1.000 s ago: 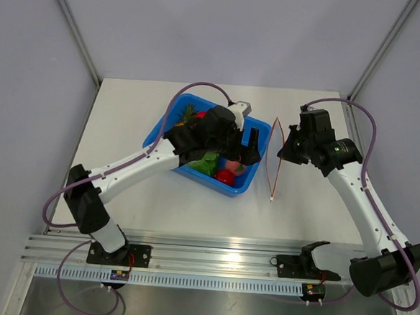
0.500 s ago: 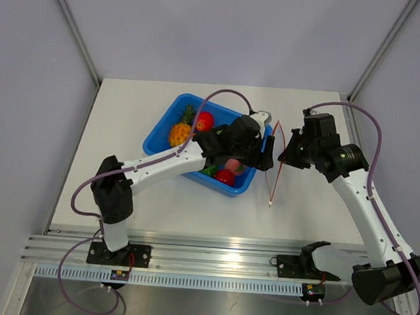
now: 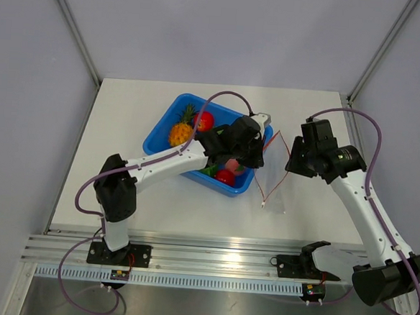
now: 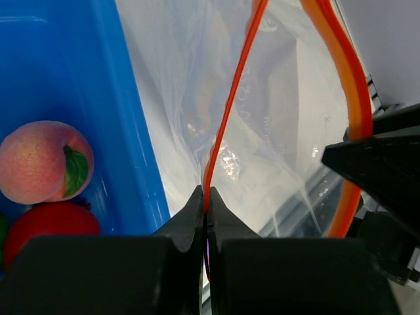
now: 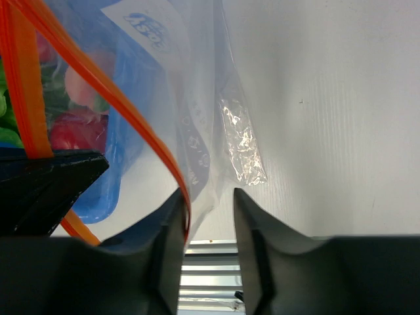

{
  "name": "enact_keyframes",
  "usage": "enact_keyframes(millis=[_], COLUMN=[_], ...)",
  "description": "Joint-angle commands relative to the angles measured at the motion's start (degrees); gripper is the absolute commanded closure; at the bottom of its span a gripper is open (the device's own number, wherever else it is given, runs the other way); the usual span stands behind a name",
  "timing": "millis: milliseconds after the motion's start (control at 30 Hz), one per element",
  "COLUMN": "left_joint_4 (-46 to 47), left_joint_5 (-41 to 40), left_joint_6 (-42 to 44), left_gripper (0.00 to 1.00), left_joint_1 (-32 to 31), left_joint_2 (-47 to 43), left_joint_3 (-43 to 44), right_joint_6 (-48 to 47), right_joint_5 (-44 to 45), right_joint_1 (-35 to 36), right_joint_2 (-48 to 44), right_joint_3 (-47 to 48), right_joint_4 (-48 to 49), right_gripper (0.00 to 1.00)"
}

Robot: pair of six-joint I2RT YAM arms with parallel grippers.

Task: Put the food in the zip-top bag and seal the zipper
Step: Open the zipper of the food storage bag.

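While in left gripper (image 4: pixel 205 197) — zipper (image 4: pixel 230 105).

The zip-top bag (image 5: pixel 197 98) carries blue print (image 5: pixel 146 31), too blurred to read.

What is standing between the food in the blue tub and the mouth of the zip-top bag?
Only the blue tub's side wall separates the peach and red fruit from the zip-top bag held just beyond it. The left gripper, shut on the zipper, reaches across the tub above that food.
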Motion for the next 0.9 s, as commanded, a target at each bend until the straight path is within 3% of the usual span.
enact_keyframes(millis=[0,67,133,467,567,667,700,733,867], left_joint_4=[1.10,1.54,1.72,2.68,2.68,2.25,2.07,1.02,-1.79], left_joint_5=[6.21,6.75,6.84,7.10,5.96,5.08,5.08,5.08,6.74], left_joint_6=[-2.61,-3.75,-4.20,-6.66,-6.92,-6.66,-6.49,-5.88,-2.89], left_gripper=[1.00,1.00,1.00,1.00,1.00,1.00,1.00,1.00,1.00], left_joint_1=[1.71,1.98,1.98,2.07,2.07,2.07,2.07,2.24,3.04], left_joint_2=[-0.73,-0.73,-0.64,0.06,-0.20,-0.38,-0.29,-0.20,-0.11], left_joint_3=[2.72,2.72,2.99,2.46,2.37,2.81,3.07,3.34,4.92], right_joint_6=[-0.73,-0.47,-0.03,2.61,2.96,2.88,2.26,0.43,-3.01], right_joint_5=[1.02,-0.21,-2.14,-9.53,-9.79,-9.53,-7.79,-5.51,14.67], right_joint_1=[0.47,0.38,0.47,0.82,1.17,1.43,1.52,1.44,1.08], right_joint_2=[0.40,0.84,0.50,-0.65,-0.48,-1.53,-1.88,-1.97,-0.92], right_joint_3=[1.55,1.29,0.24,-2.66,-4.24,-6.09,-6.27,-6.44,-4.78], right_joint_4=[0.11,0.38,0.90,4.86,5.65,6.27,6.18,5.40,0.56], right_gripper=[0.55,0.45,0.43,0.43,0.54,0.90,0.96,1.00,1.00])
